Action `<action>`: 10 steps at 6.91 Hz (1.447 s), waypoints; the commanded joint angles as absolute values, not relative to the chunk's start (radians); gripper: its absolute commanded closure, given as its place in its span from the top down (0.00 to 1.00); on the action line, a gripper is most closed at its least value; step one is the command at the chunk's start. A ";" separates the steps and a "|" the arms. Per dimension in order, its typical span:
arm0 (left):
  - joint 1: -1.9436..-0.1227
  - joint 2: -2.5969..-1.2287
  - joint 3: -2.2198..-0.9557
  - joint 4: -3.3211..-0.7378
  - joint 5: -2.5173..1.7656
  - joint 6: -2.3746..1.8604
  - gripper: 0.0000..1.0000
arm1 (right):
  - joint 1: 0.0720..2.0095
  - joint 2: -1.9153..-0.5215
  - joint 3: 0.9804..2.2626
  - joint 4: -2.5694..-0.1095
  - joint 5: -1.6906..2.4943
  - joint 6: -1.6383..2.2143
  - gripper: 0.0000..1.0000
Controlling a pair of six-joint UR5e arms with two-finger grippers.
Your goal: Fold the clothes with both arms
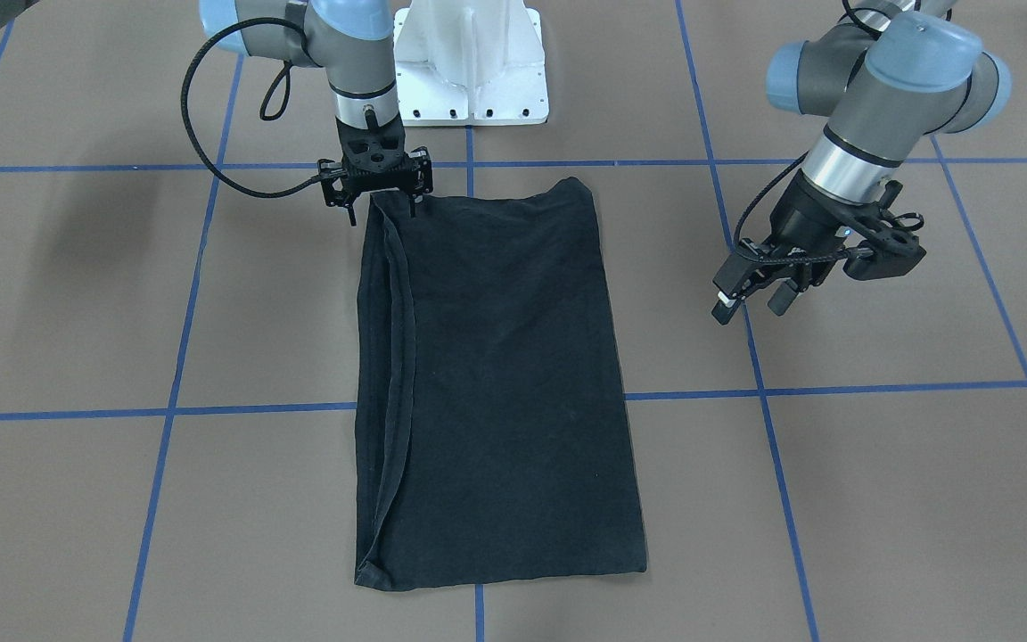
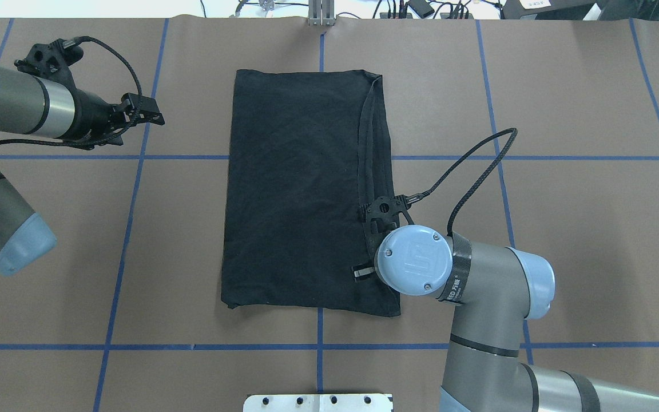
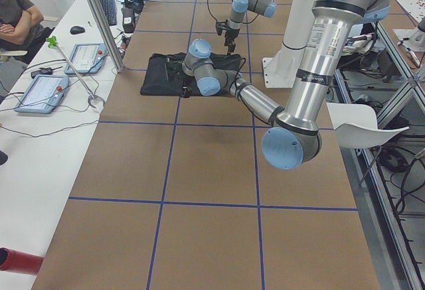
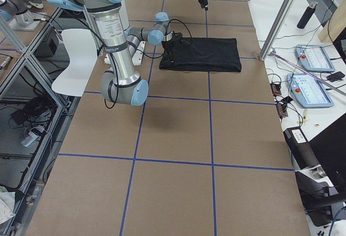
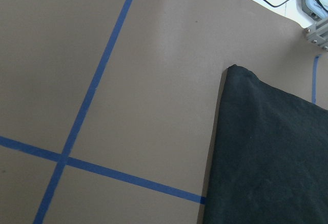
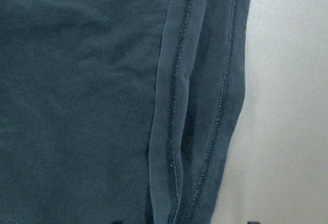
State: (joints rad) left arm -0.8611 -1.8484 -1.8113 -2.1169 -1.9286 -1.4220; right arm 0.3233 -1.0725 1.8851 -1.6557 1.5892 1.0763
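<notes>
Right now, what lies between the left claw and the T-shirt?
Only bare brown table crossed by blue tape lines. The overhead view shows the left claw standing apart from the T-shirt with nothing resting between them; the front-facing view agrees.

Two silver-grey tubular arms with light-blue joint caps. Right arm (image 2: 478, 274): round blue cap with four screws and an embossed logo, a black lettered band at the cap's 3 o'clock, and a black braided cable (image 2: 514, 132) looping off the wrist. Left arm (image 1: 870, 116): same build, polished silver wrist ring. Right gripper (image 1: 384, 209) and left gripper (image 1: 752, 308) are black, skeletal, two-fingered.
</notes>
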 commanded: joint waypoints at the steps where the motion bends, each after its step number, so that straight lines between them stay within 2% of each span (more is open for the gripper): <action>1: -0.861 -1.845 -1.812 -2.117 -1.928 -1.416 1.00 | 0.318 -1.063 1.850 -1.663 1.585 1.026 0.82; 2: -0.861 -1.844 -1.812 -2.117 -1.930 -1.414 1.00 | 0.311 -1.058 1.832 -1.663 1.582 1.000 0.82; 3: -0.861 -1.844 -1.809 -2.117 -1.930 -1.414 1.00 | 0.311 -1.057 1.830 -1.663 1.583 0.994 0.74; 4: -0.861 -1.844 -1.807 -2.118 -1.930 -1.414 1.00 | 0.311 -1.057 1.830 -1.661 1.585 0.991 0.60; 5: -0.861 -1.844 -1.807 -2.117 -1.930 -1.414 1.00 | 0.316 -1.057 1.829 -1.660 1.585 0.959 0.54; 10: -0.856 -1.847 -1.806 -2.118 -1.930 -1.416 1.00 | 0.351 -1.069 1.828 -1.661 1.598 0.907 0.54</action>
